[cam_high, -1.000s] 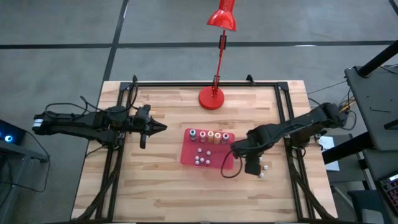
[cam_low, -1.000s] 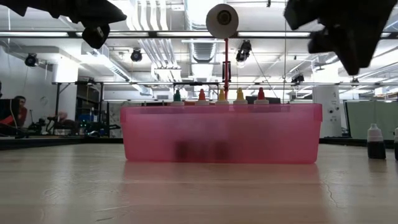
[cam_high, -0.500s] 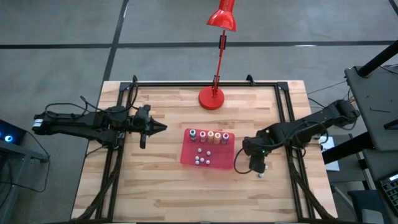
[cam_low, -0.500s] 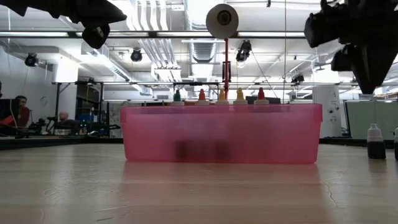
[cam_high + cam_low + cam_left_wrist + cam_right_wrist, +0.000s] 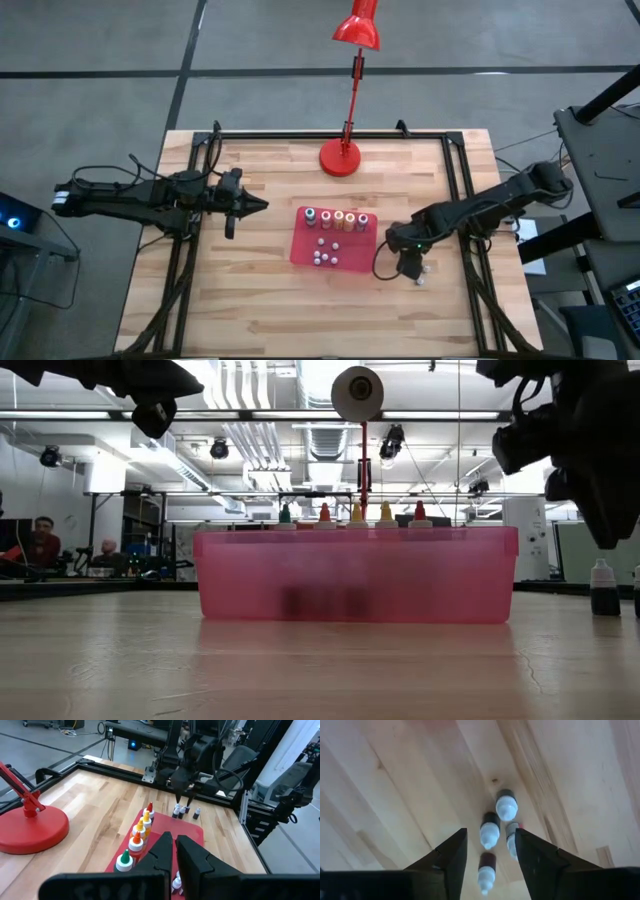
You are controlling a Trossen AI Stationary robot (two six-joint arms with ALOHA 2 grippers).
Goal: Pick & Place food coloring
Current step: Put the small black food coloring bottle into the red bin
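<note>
A red tray lies mid-table. Along its far wall stands a row of food coloring bottles with coloured caps, and several white-capped ones stand nearer in it. Right of the tray, several small dark bottles with white caps stand upright on the wood. My right gripper hangs over them, pointing down and open, some bottles showing between its fingers; it touches none. My left gripper hovers shut, left of the tray and high above the table.
A red desk lamp stands on its round base at the table's far middle, its head reaching beyond the far edge. Black frame rails run along the table's left, right and far sides. Bare wood lies near the front edge.
My right gripper has sunk toward the white-capped bottles on the table and drifted a little from the tray toward the table's right edge, rolling about its own axis as it went. The bottles and the tray have kept still.
</note>
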